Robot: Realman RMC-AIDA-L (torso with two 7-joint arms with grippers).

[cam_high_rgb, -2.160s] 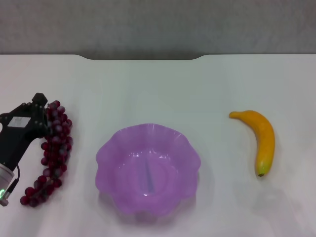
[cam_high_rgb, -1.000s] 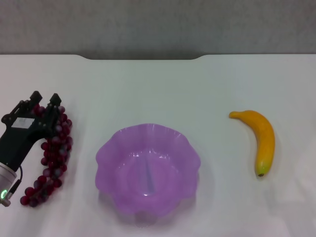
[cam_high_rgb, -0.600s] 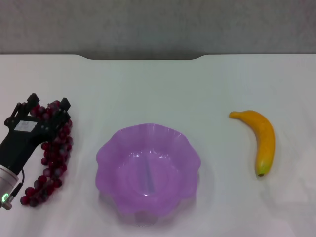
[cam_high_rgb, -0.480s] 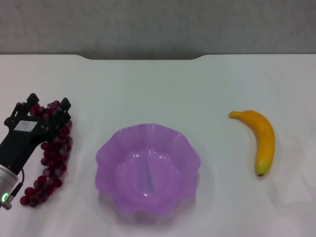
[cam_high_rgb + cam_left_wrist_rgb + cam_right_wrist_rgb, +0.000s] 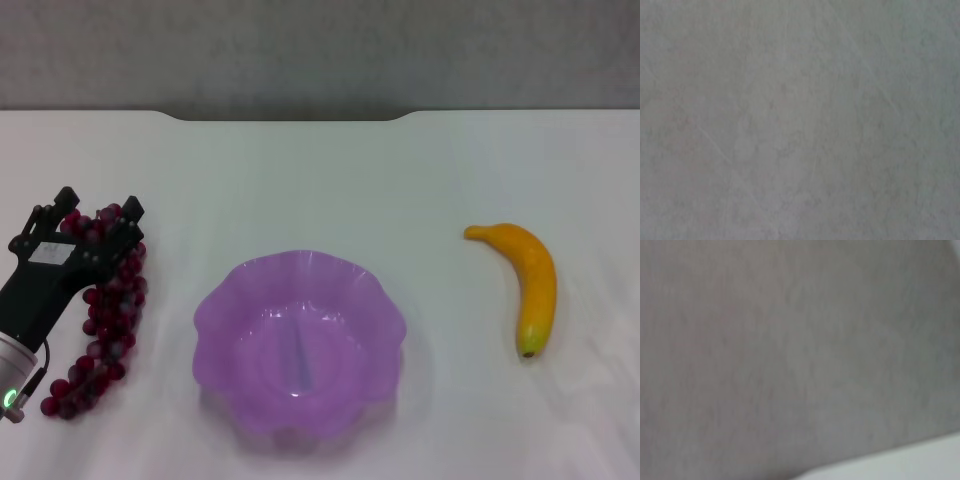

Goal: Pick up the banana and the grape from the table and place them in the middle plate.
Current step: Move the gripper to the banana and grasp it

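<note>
Grapes [image 5: 103,300] lie in a long bunch on the desk [image 5: 300,180]. The left tool [image 5: 97,212] sits over the bunch's far end, fingers spread apart, one on each side of the top grapes; those beneath its black body are hidden. Whether the fingers touch the fruit cannot be made out. The plate [image 5: 215,310] stands to the tool's right, with the bunch just beside it but apart. The banana [image 5: 532,280] lies well to the right of the plate. Both wrist views show only blank grey surface, save for the desk's white edge in the right one. The right tool is nowhere in view.
</note>
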